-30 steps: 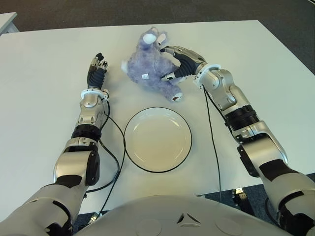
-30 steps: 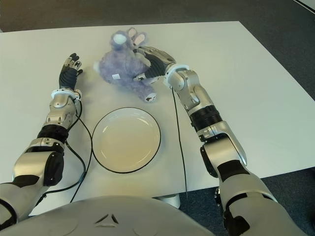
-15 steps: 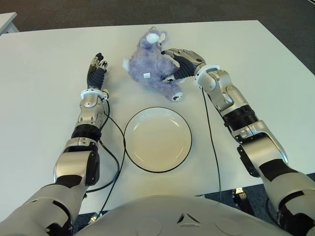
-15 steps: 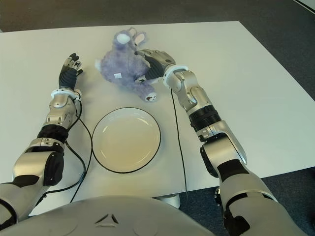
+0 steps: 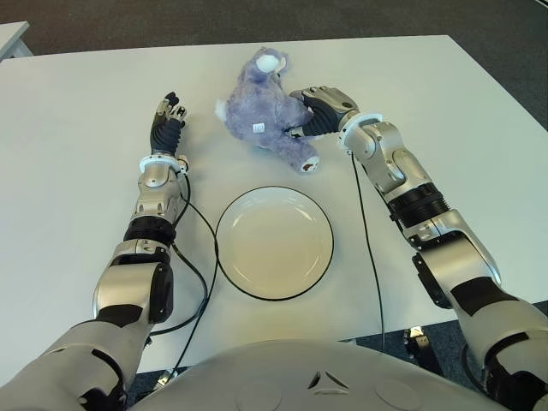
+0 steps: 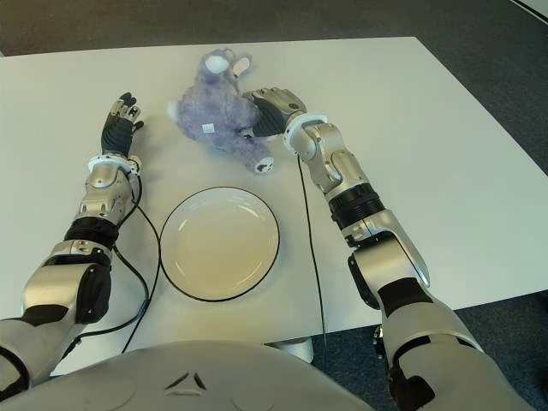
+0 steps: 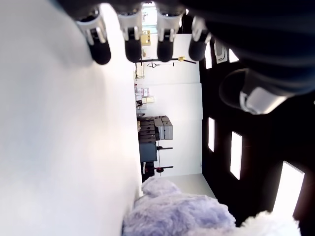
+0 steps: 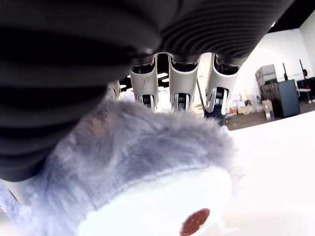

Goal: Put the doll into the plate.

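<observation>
The doll is a purple plush animal [image 5: 270,113] with white ears and a white foot, lying on the white table [image 5: 68,214] beyond the plate. My right hand [image 5: 310,110] grips its right flank, and its fingers [image 8: 178,81] curl over the fur [image 8: 147,162] in the right wrist view. The white plate with a dark rim [image 5: 274,242] lies bare, nearer to me than the doll. My left hand [image 5: 168,118] shows to the left of the doll, apart from it, fingers [image 7: 134,37] straight. The doll's fur [image 7: 177,211] shows at the bottom of the left wrist view.
Black cables [image 5: 195,257] run along the table from both wrists, one curving past the plate's left rim, one [image 5: 370,248] passing to its right. The table's far edge [image 5: 171,43] lies just beyond the doll.
My right hand has closed tighter on the doll, shifting it slightly. The left hand has not moved.
</observation>
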You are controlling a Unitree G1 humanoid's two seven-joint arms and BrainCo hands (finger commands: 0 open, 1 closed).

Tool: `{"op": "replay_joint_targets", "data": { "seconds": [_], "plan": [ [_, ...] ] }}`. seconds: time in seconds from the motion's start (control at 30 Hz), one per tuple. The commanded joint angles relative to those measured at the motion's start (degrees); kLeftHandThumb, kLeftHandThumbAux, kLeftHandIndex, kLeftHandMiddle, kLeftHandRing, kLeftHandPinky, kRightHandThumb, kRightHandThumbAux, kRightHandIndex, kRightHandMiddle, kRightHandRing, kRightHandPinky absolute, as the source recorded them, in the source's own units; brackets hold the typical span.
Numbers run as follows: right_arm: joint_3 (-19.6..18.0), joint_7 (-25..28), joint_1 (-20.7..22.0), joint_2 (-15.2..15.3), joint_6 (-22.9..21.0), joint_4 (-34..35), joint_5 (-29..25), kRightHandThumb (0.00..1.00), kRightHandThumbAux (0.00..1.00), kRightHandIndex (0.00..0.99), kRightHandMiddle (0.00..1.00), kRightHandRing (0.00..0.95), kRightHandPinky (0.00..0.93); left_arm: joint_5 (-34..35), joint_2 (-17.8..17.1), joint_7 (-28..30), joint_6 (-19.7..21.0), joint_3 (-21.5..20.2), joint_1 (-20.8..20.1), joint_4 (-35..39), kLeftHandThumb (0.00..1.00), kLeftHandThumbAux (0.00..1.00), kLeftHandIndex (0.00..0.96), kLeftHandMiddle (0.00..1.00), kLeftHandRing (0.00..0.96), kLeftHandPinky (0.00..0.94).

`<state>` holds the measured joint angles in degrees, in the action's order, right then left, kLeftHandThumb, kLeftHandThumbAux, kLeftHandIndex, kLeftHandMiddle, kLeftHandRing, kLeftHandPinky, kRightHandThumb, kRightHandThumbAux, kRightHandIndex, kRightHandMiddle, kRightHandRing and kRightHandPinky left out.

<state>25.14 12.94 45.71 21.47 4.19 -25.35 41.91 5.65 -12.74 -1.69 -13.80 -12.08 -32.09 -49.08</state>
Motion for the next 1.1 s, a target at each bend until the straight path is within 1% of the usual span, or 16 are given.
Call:
{"op": "replay_joint_targets", "data": {
  "seconds": [0.03,0.13,0.3,0.33,0.43,0.53,0.7,1.1],
  "plan": [
    [0.09,-0.30,0.32,0.08,0.40,-1.25,-0.13,0.348,0.535,0.206,0.326,0.347,0.361,-0.20,0.71,-0.17,2.23,0.05,2.48,-1.84,0.597,0.395,0.000,0.000,0.005,0.069],
    [0.20,-0.10,0.37,0.20,0.64,-1.42,-0.19,0.358,0.540,0.208,0.342,0.367,0.384,-0.23,0.76,-0.22,2.17,0.01,2.46,-1.86,0.595,0.391,0.000,0.000,0.006,0.076],
    [0.52,0.40,0.49,0.42,0.83,-1.59,0.01,0.367,0.547,0.211,0.352,0.376,0.378,-0.31,0.80,-0.37,2.16,0.00,2.46,-1.82,0.593,0.390,0.000,0.000,0.005,0.078],
    [0.55,0.47,0.50,0.45,0.86,-1.61,0.04,0.369,0.549,0.214,0.359,0.384,0.395,-0.32,0.80,-0.38,2.17,0.00,2.46,-1.81,0.592,0.389,0.000,0.000,0.004,0.080],
    [0.62,0.53,0.48,0.56,1.28,-1.86,-0.04,0.372,0.551,0.216,0.366,0.391,0.400,-0.32,0.84,-0.39,2.16,-0.01,2.42,-1.87,0.593,0.389,0.000,0.000,0.004,0.081],
    [0.68,0.43,0.40,0.63,1.73,-2.21,-0.15,0.386,0.559,0.221,0.387,0.411,0.451,-0.33,0.89,-0.44,2.20,0.00,2.35,-1.96,0.594,0.387,0.000,0.000,0.002,0.077],
    [0.83,0.35,0.33,0.52,2.09,-2.78,-0.11,0.400,0.566,0.223,0.411,0.437,0.482,-0.27,0.94,-0.54,2.36,-0.08,2.30,-1.93,0.600,0.392,0.000,0.000,0.004,0.088],
    [1.42,0.60,0.22,0.36,2.15,-3.59,0.01,0.416,0.577,0.226,0.448,0.477,0.518,-0.31,1.05,-0.65,2.29,-0.14,2.30,-1.86,0.605,0.404,0.000,0.000,0.007,0.084]
  ]
}}
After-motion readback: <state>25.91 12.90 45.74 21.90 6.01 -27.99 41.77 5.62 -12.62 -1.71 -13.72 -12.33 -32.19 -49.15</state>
